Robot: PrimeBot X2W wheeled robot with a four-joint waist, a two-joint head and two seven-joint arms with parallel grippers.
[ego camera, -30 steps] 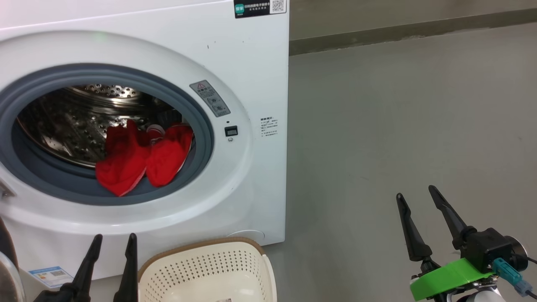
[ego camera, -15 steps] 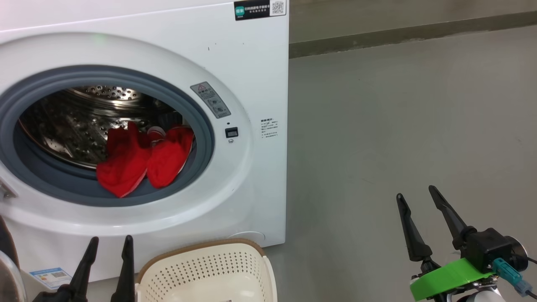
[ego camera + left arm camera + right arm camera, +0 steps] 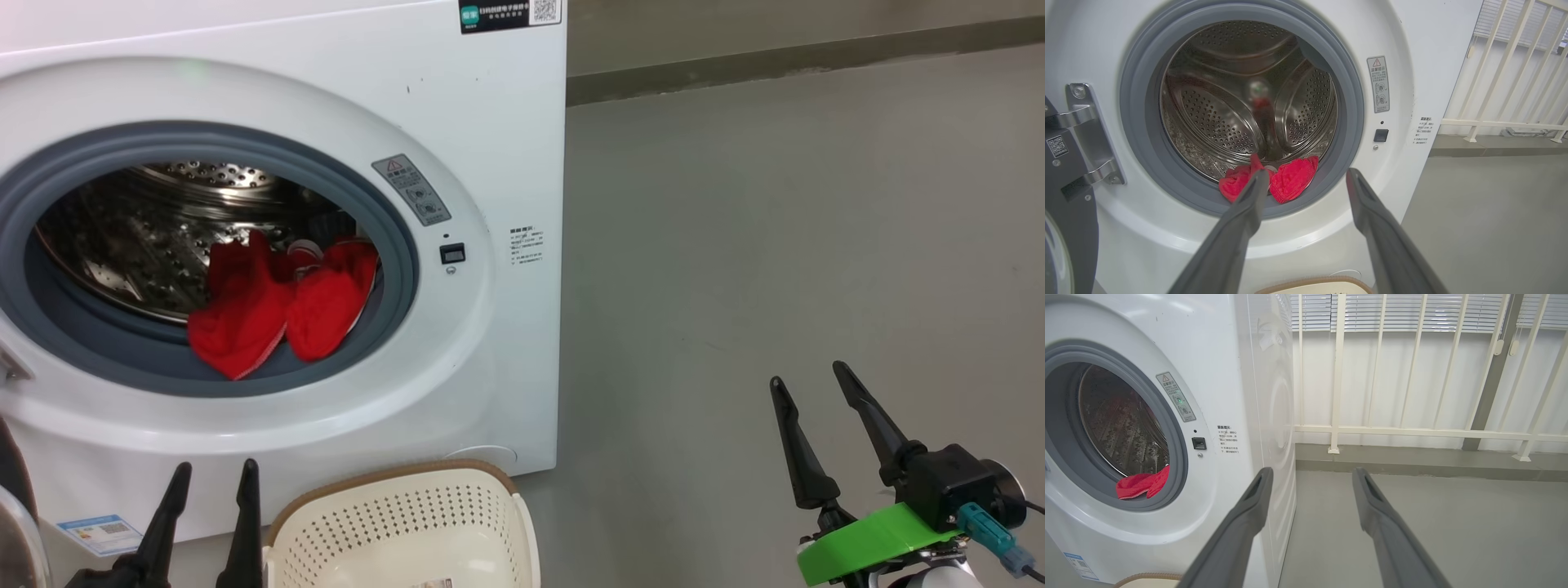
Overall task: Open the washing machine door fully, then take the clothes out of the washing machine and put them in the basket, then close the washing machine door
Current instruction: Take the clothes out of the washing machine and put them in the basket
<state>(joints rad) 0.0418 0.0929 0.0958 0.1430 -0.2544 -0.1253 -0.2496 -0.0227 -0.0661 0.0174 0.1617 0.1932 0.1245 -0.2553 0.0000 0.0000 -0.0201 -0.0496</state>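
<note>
The white washing machine (image 3: 490,122) stands at the left with its grey-ringed drum mouth uncovered. The washing machine door (image 3: 1069,204) is swung out to the left, its black rim and steel hinge at the left wrist view's edge. Red clothes (image 3: 277,306) lie at the drum's front lip, also seen as clothes (image 3: 1286,183) and clothes (image 3: 1143,486). The cream basket (image 3: 392,510) sits on the floor below the opening. My left gripper (image 3: 216,465) is open and holds nothing, low in front of the machine beside the basket, pointing at the drum (image 3: 1307,173). My right gripper (image 3: 807,373) is open over bare floor at the right (image 3: 1312,470).
Grey floor (image 3: 775,245) stretches to the right of the machine. A white railing (image 3: 1412,433) on a low kerb runs behind it. A green ring (image 3: 873,543) sits on my right wrist.
My left gripper has sunk a little. The whole picture shifted slightly as the camera moved. The clothes, basket and right gripper hold their places.
</note>
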